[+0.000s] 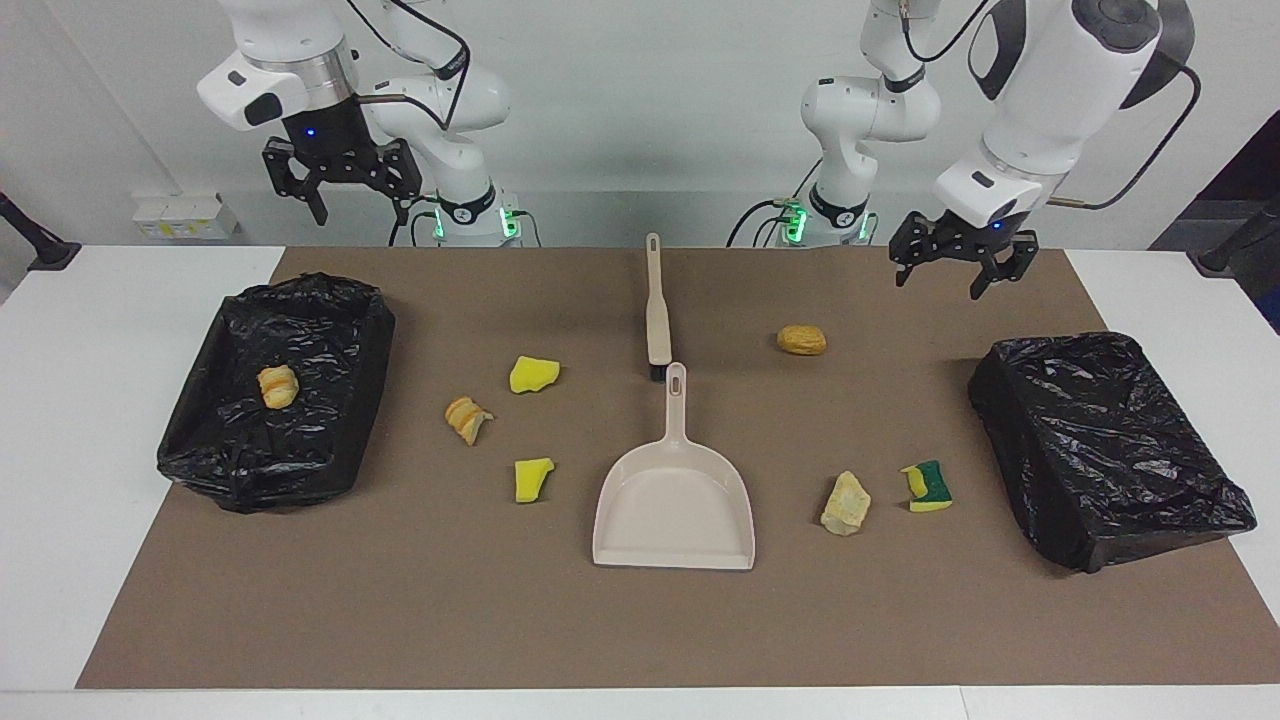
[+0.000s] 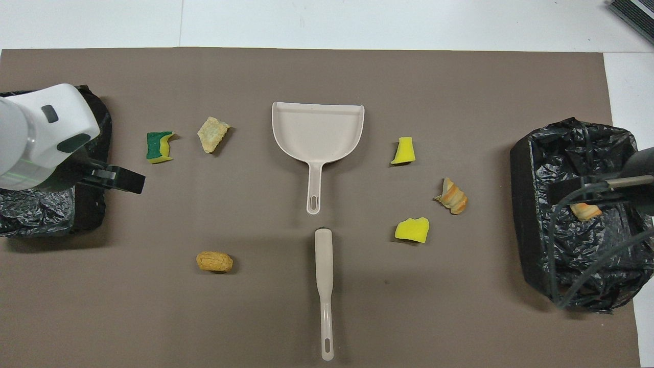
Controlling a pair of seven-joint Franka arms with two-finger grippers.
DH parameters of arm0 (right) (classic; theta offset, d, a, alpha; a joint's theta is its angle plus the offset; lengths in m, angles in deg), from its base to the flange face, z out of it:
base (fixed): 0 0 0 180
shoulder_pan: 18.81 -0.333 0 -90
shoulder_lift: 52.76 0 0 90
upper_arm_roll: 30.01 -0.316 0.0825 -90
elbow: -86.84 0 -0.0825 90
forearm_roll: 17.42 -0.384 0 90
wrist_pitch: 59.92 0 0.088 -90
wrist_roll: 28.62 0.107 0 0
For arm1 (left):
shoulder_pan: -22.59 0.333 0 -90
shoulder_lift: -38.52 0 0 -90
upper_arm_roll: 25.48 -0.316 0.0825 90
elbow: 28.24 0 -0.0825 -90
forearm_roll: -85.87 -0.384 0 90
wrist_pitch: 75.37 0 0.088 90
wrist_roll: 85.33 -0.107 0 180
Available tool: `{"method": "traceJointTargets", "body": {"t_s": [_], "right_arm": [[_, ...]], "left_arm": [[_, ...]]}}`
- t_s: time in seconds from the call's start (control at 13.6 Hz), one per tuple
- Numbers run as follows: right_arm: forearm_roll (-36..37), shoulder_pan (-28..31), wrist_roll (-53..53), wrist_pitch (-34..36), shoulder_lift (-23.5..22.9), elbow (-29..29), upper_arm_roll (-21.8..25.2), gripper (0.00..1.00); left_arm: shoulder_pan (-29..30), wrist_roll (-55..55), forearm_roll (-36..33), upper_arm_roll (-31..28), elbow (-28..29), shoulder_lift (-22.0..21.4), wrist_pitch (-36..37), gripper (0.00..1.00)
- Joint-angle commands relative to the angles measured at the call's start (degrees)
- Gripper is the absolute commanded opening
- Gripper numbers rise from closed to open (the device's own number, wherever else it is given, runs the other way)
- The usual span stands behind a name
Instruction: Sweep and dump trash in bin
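Observation:
The trash lies scattered on the brown mat: two yellow sponge chunks (image 1: 534, 374) (image 1: 532, 479), a striped bread-like piece (image 1: 466, 418), a brown lump (image 1: 802, 340), a pale chunk (image 1: 846, 503) and a yellow-green sponge (image 1: 928, 486). One more bread piece (image 1: 278, 386) lies in the black-bagged bin (image 1: 300, 460) at the right arm's end. A second bagged bin (image 1: 1105, 445) stands at the left arm's end. My left gripper (image 1: 950, 280) hangs open in the air, between the brown lump and that bin. My right gripper (image 1: 358, 205) hangs open, high up near the first bin.
A beige dustpan (image 1: 675, 500) lies mid-mat with its handle toward the robots. A beige brush (image 1: 657, 310) lies in line with it, nearer the robots. White table (image 1: 100, 300) borders the mat at both ends.

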Motion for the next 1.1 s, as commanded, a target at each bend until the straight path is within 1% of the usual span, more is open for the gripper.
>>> {"method": "traceJointTargets", "body": {"t_s": [0.0,0.07,0.15,0.29,0.37,0.59,0.74,0.81,0.96,1.03], "right_arm": [[-2.5,-2.8,5.5,-4.5,-3.2,-0.3,0.1,1.0],[-4.7,-3.2,9.3,-5.2,-6.0,0.9,0.0,1.0],[-5.5,-3.5,11.4,-5.4,-9.5,3.6,-0.3,1.0],[-6.2,-5.3,14.8,-6.1,-16.8,10.9,-1.2,1.0],[-6.3,-6.2,17.6,-7.9,-19.7,13.2,-1.8,1.0],[-6.3,-9.1,28.8,-15.8,-27.9,16.6,-3.9,1.0],[-6.7,-9.5,32.8,-17.9,-31.6,19.4,-6.0,1.0],[-6.7,-9.5,35.2,-19.5,-32.4,19.5,-7.8,1.0],[-7.6,-9.4,36.7,-20.3,-34.6,19.4,-10.0,1.0],[-10.0,-9.4,36.7,-20.2,-35.6,19.4,-10.2,1.0]], "left_arm": [[-1.5,0.2,0.1,-0.7,5.2,-2.3,-4.3,1.0],[-2.0,0.3,0.1,-0.7,5.3,-2.3,-4.4,1.0],[-2.0,0.3,0.1,-0.7,5.3,-2.3,-4.3,1.0],[-2.1,0.3,0.1,-0.6,5.3,-2.3,-4.3,1.0],[-2.5,0.3,0.2,-0.6,5.3,-2.3,-4.2,1.0],[-4.5,1.6,0.6,-0.6,5.4,-2.3,-4.7,1.0],[-6.7,2.0,0.8,-0.6,7.3,-2.1,-6.8,1.0],[-7.6,2.6,0.8,-0.6,9.5,-2.4,-9.0,1.0],[-8.7,2.9,1.1,-0.6,12.0,-2.3,-13.0,1.0],[-8.8,2.9,1.7,-0.6,13.5,-2.3,-15.5,1.0]]}}
